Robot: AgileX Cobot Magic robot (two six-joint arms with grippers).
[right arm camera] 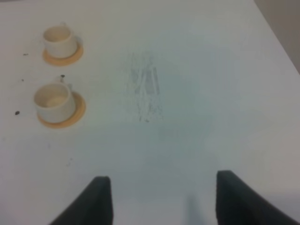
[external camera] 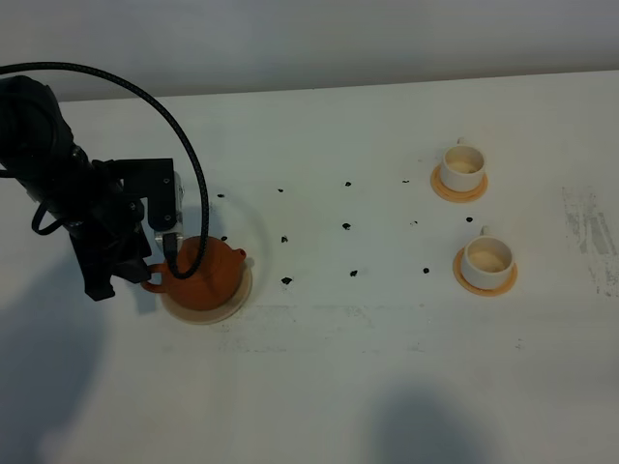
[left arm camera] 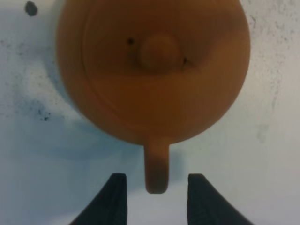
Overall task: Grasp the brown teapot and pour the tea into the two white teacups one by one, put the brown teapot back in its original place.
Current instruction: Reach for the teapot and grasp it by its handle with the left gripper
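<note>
Left end effector (left arm camera: 156,178), released, straddles the handle of the brown teapot (left arm camera: 154,70), touching neither side.

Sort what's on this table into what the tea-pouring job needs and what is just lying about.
Needed: teapot, beige disc under it, far cup, near cup, far coaster, near coaster.
Lying about: black specks, grey scuff marks.
</note>
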